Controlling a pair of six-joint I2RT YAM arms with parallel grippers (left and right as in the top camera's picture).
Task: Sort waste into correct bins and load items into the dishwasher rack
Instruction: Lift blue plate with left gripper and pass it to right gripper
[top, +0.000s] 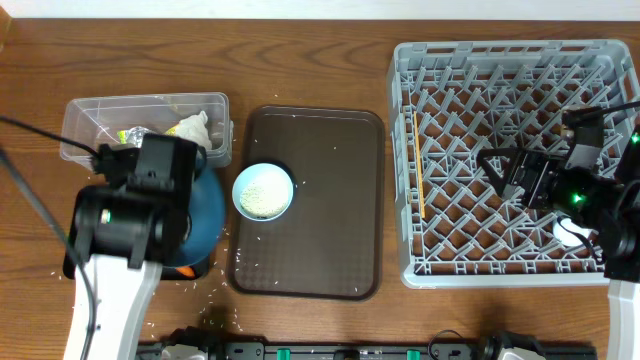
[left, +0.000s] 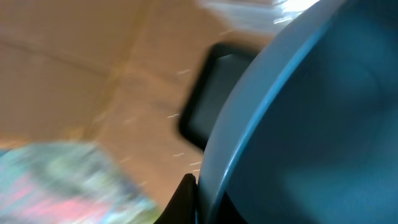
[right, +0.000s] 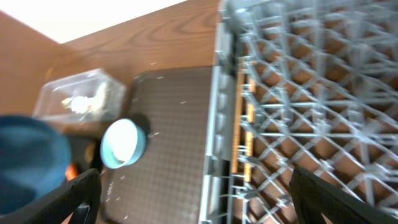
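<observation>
My left gripper (left: 198, 198) is shut on the rim of the large blue plate (top: 208, 215), holding it tilted over the black tray (left: 208, 93) at the table's left. An orange carrot (top: 180, 270) lies at the plate's lower edge. The clear box (top: 150, 120) behind holds crumpled wrappers and white tissue (top: 190, 127). The light-blue bowl (top: 263, 190) with white rice stands on the brown serving tray (top: 320, 240). My right gripper (top: 502, 170) is open and empty above the grey dishwasher rack (top: 500, 60). In the right wrist view (right: 199, 199) its fingers spread over the rack's left wall.
Rice grains (top: 215, 290) are scattered on the wood by the tray's front left corner. A small pale round thing (top: 570, 233) sits in the rack's front right, partly under my right arm. A thin yellow stick (top: 419, 170) lies inside the rack's left wall.
</observation>
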